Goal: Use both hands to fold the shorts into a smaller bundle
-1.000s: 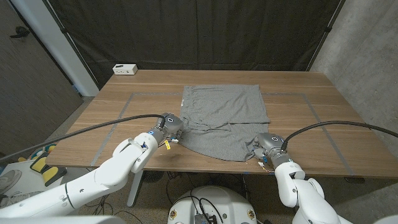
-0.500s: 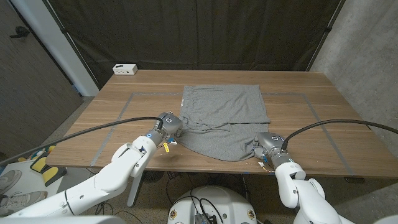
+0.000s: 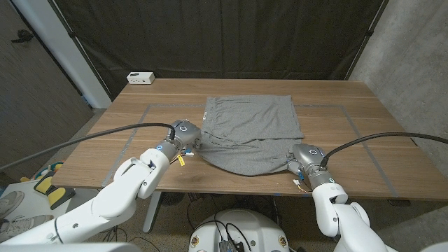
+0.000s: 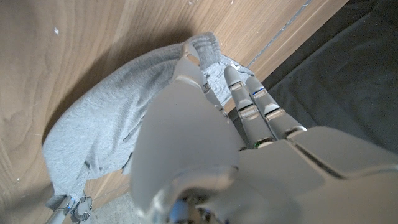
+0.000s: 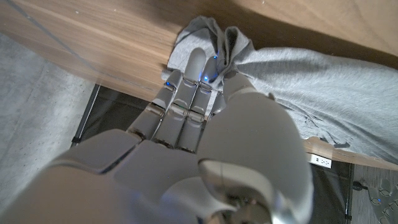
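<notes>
Grey shorts [image 3: 250, 133] lie in the middle of the wooden table [image 3: 126, 119], their far part flat and their near part lifted and sagging between my hands. My left hand [image 3: 186, 135] grips the near left corner of the shorts [image 4: 124, 118], cloth bunched in its fingers [image 4: 242, 102]. At the near right corner my right hand [image 3: 302, 157] holds a gathered fold of the shorts [image 5: 298, 81], with the cloth pinched at its fingertips [image 5: 199, 65].
A small white box [image 3: 141, 78] sits at the table's far left corner. Grey tape lines [image 3: 329, 107] mark a rectangle on the tabletop around the shorts. A dark curtain hangs behind the table. The right hand is close to the near edge.
Both hands have moved up, carrying the near hem of the shorts with them. The left hand has moved farther than the right.
</notes>
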Robot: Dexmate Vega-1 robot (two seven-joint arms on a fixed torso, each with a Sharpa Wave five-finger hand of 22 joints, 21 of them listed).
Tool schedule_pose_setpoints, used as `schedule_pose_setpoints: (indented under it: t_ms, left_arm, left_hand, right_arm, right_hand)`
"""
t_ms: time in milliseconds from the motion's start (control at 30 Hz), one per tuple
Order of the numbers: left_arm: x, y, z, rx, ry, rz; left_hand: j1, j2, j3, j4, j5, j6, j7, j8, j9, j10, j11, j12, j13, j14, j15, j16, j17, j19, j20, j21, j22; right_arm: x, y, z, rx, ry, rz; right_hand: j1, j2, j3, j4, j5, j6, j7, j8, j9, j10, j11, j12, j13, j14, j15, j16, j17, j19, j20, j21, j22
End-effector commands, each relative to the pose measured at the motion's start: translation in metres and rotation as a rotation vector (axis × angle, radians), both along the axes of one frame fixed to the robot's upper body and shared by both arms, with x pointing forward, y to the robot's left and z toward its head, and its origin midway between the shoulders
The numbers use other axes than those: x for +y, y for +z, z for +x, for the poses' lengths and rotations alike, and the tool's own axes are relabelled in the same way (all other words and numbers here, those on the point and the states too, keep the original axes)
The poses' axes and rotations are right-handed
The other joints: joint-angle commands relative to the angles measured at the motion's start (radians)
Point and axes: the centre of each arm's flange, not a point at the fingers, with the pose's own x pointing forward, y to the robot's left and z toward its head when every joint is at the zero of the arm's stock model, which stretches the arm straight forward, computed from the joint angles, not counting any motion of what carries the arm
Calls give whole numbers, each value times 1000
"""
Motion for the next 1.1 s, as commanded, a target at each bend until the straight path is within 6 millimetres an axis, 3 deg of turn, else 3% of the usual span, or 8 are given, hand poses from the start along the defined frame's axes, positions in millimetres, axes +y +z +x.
schedule_pose_setpoints:
  t_ms: [33, 700, 1100]
  left_arm:
    - [12, 21, -27, -104, 40, -30]
    - [40, 36, -51, -344, 118, -119]
    - [51, 49, -51, -347, 119, -193]
  left_hand:
    - [7, 0, 10, -5, -7, 4, 18, 7, 2, 26, 3, 7, 31, 17, -172, 11, 7, -1, -5, 11, 1]
    - [15, -5, 28, -9, -27, 13, 32, 7, 3, 54, 5, 21, 47, 39, -173, 12, 14, 5, -8, 26, 1]
    - [11, -5, 34, -5, -33, -6, 24, -2, 5, 38, 5, 17, 57, 45, -173, 12, 21, 6, -2, 34, 1]
  right_arm:
    - [-5, 9, -11, -175, -37, -8]
    - [-17, 24, -17, -448, -82, -31]
    - [-19, 40, -11, -487, -69, -57]
  right_hand:
    - [13, 1, 1, 6, 3, 7, 4, 11, 7, 6, 3, 9, 5, 13, -94, -2, 7, -3, -2, 4, 4]
    - [10, 4, 1, 15, 7, 6, -7, 23, 32, 1, -10, 19, 20, 13, -93, -17, 24, -10, 2, 12, 5]
    - [3, 4, 1, 23, 10, 4, -14, 30, 46, 2, -17, 18, 16, 12, -94, -33, 27, -13, 1, 17, 6]
